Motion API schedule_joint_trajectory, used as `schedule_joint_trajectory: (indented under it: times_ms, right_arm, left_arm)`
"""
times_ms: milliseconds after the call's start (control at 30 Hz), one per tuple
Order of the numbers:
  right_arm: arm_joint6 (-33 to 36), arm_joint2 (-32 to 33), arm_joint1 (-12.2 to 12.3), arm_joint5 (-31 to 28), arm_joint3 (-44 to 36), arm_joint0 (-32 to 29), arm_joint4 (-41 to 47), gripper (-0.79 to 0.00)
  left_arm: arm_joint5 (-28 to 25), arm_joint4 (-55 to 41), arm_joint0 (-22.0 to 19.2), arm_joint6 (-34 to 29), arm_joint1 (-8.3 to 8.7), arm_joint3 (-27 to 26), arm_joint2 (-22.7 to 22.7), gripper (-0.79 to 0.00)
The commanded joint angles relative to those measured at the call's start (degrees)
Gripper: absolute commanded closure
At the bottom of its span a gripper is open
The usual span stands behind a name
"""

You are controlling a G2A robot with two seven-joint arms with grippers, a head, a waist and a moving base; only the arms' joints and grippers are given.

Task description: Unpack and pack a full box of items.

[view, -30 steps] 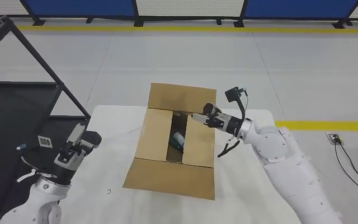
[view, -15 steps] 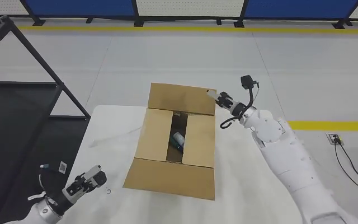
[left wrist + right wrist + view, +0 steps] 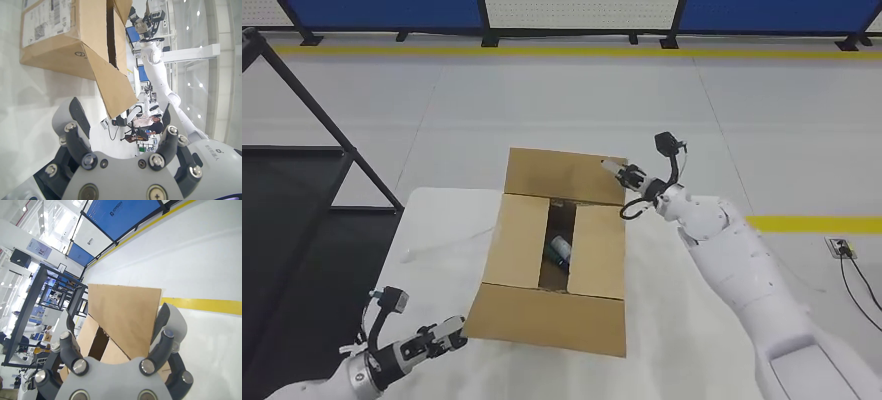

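A brown cardboard box (image 3: 599,250) stands in the middle of the white table, its four flaps partly spread. Through the gap between the side flaps a blue-and-white item (image 3: 560,248) lies inside. My right gripper (image 3: 615,167) is open at the right corner of the far flap (image 3: 562,175). In the right wrist view this flap (image 3: 124,311) lies between the spread fingers of the gripper (image 3: 115,321). My left gripper (image 3: 449,335) is open, low at the table's near left. It sits just short of the near flap (image 3: 113,91), whose corner points between the fingers of the gripper (image 3: 122,115).
The white table (image 3: 442,250) has bare room left and right of the box. A black metal frame (image 3: 312,110) stands off the table's far left. Grey floor with a yellow line (image 3: 802,224) lies beyond the table.
My right gripper moved from over the right side flap to the far flap's right corner. My left gripper swung down and toward the near flap's left corner.
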Motion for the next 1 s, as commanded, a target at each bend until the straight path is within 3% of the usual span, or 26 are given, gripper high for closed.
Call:
schedule_joint_trajectory:
  times_ms: [0, 300, 533, 767, 967]
  right_arm:
    - [1.6, 0.7, -0.2, -3.7, 1.5, 0.3, 2.1, -0.785]
    - [4.3, 3.5, 0.3, -14.9, 2.4, 0.7, 6.2, -0.785]
    - [14.5, 5.0, 1.4, -20.5, -1.8, -0.2, 9.3, -0.785]
    - [29.3, 5.9, 2.4, -19.1, -8.4, -1.7, 16.0, -0.785]
    - [37.7, 6.7, 3.2, -8.5, -13.0, -2.8, 20.6, -0.785]
  left_arm:
    - [0.4, -0.5, -0.7, 1.1, 0.05, -0.1, 1.1, -0.785]
    - [2.8, -7.1, -2.6, 8.4, 0.03, -1.3, 2.8, -0.785]
    - [4.7, -11.4, -3.9, 15.6, -0.16, -2.6, 4.3, -0.785]
    - [5.9, -11.5, -7.2, 30.6, -0.88, -4.9, 8.3, -0.785]
    - [7.4, -4.5, -11.4, 46.2, -1.72, -4.6, 14.1, -0.785]
